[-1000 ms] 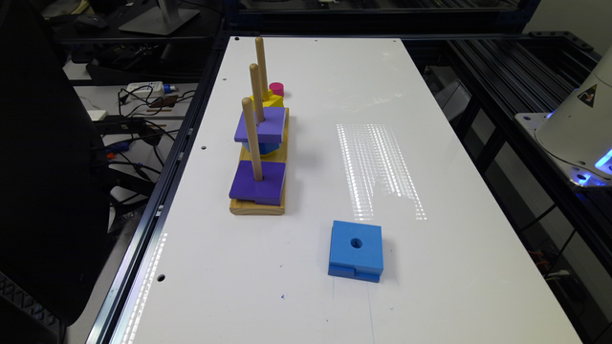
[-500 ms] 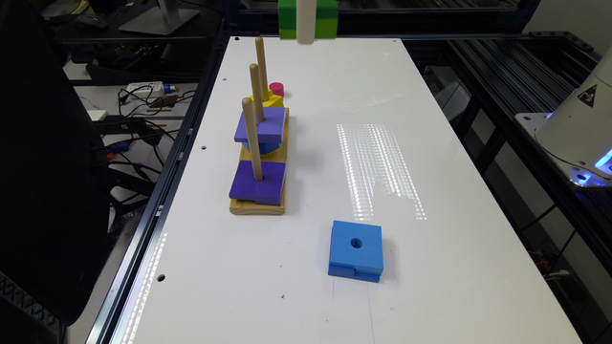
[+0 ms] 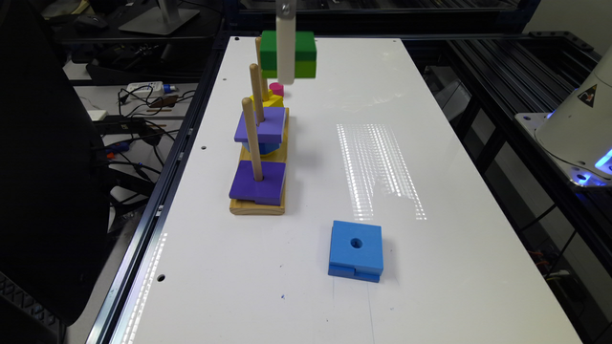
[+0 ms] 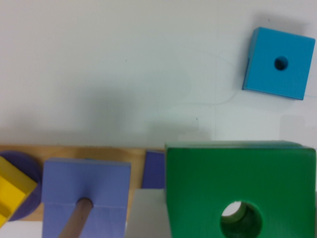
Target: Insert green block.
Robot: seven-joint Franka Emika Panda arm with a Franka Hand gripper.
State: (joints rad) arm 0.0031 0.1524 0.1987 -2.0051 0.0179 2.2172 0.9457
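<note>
The green block (image 3: 300, 53), dark green over lime, hangs in the air high above the near end of the wooden peg board (image 3: 258, 206), though the exterior view shows it just right of the farthest peg (image 3: 258, 48). My gripper (image 3: 287, 71) is shut on it, a white finger crossing its front face. In the wrist view the green block (image 4: 208, 178) sits close up, its round hole (image 4: 241, 218) over the board's edge, beside a purple square (image 4: 86, 181) on its peg.
Three upright pegs stand on the board. The nearest carries a purple square (image 3: 258, 184), the middle another purple square (image 3: 261, 125) over a blue piece, and yellow (image 3: 268, 100) and magenta (image 3: 276, 88) pieces lie at the far one. A blue block with a hole (image 3: 356, 249) lies nearer the front.
The green block came into view from the top of the exterior view and has descended toward the near end of the peg board. Nothing else moved.
</note>
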